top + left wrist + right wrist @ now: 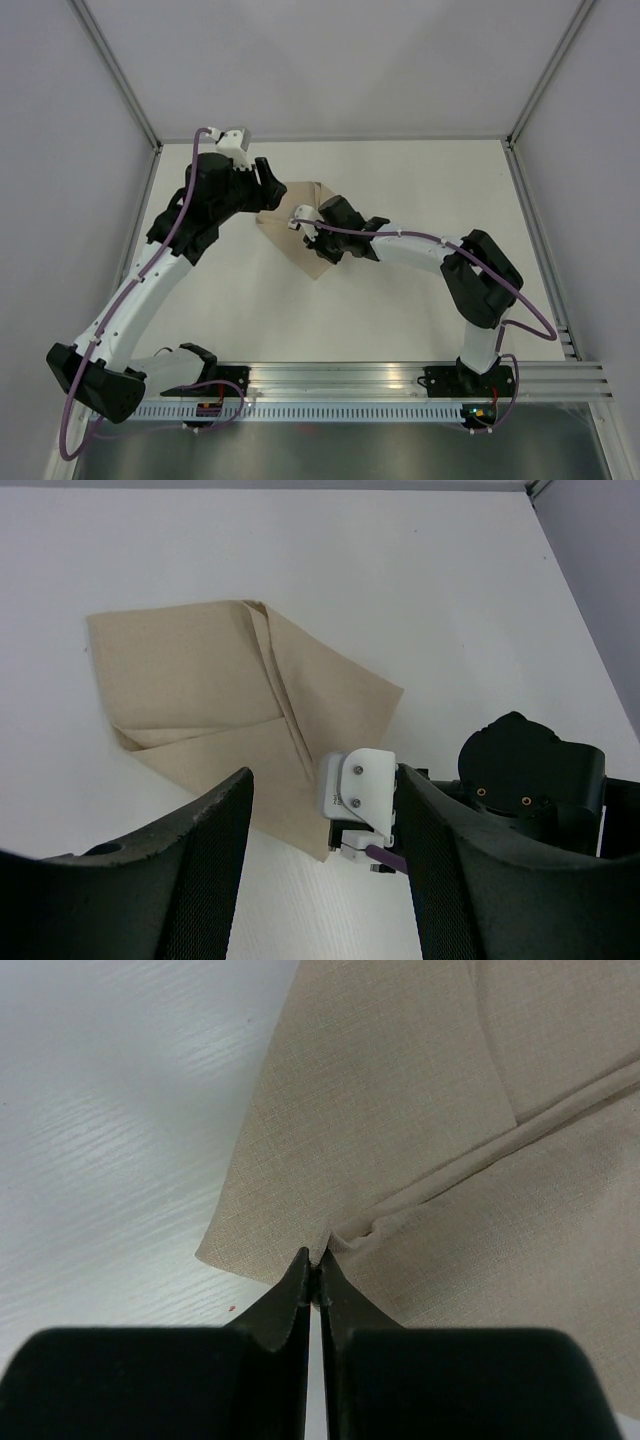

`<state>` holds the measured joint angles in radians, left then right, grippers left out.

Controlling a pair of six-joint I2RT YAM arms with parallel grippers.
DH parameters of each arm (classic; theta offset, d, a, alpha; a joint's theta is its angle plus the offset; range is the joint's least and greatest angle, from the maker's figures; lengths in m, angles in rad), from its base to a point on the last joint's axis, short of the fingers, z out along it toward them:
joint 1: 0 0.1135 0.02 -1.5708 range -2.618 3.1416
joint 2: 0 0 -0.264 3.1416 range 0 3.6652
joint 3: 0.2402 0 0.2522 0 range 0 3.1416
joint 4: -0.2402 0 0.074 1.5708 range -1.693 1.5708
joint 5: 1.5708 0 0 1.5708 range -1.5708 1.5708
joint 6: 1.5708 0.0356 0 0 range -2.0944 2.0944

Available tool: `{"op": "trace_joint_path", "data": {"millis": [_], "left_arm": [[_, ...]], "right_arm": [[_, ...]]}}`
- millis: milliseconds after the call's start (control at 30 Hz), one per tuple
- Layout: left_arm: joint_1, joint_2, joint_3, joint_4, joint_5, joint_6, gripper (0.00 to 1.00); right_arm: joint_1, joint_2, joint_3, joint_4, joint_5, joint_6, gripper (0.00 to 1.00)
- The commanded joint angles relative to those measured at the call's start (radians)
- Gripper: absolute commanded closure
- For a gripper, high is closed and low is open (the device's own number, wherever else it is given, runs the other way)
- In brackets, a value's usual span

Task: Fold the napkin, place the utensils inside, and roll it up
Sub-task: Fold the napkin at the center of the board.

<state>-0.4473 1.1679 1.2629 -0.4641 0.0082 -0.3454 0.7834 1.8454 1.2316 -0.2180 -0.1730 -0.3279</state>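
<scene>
Near side first: right pincer [312, 1265] is pressed together on the napkin [420, 1110], pinching its near edge right where a raised fold ridge runs out; there's a small pucker of cloth at the tips. The napkin lies flat on the bench [390, 320] mid-way out, between the two arms. It's partly folded, with flaps overlapping and one long crease crossing it, so the outline is uneven, not a clean rectangle or triangle. Farther out, left pincer [322, 778] hangs above the napkin's far-left side with its jaws spread wide, touching nothing and holding nothing. I see no utensils in any view, so I can't say where they sit. My read: we're in the fold step, fold unfinished, nothing placed or rolled yet. The next move needs the right to lift the pinched edge only slightly and carry it across so the layer lands square without dragging the whole cloth. The cloth is thin and will likely slide on this smooth bench, so I'd bring the left down to pin the far part first. Risk: the pinch sits right at the edge and may slip off.
</scene>
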Motion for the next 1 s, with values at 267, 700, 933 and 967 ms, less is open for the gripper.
{"op": "trace_joint_path", "data": {"millis": [267,700,933,967], "left_arm": [[-0.002,0.018,0.015,0.015,0.036,-0.023,0.35],[-0.002,0.050,0.021,0.021,0.042,-0.035,0.35],[-0.002,0.056,0.000,0.036,0.041,-0.044,0.34],[-0.002,0.055,0.000,0.035,0.039,-0.044,0.34]], "right_arm": [[0.007,0.025,-0.006,0.020,-0.028,-0.011,0.80],[0.007,0.028,0.029,-0.082,-0.169,-0.016,0.65],[0.007,0.067,0.063,-0.126,-0.221,-0.025,0.64],[0.008,0.074,0.068,-0.124,-0.220,-0.028,0.64]]}}
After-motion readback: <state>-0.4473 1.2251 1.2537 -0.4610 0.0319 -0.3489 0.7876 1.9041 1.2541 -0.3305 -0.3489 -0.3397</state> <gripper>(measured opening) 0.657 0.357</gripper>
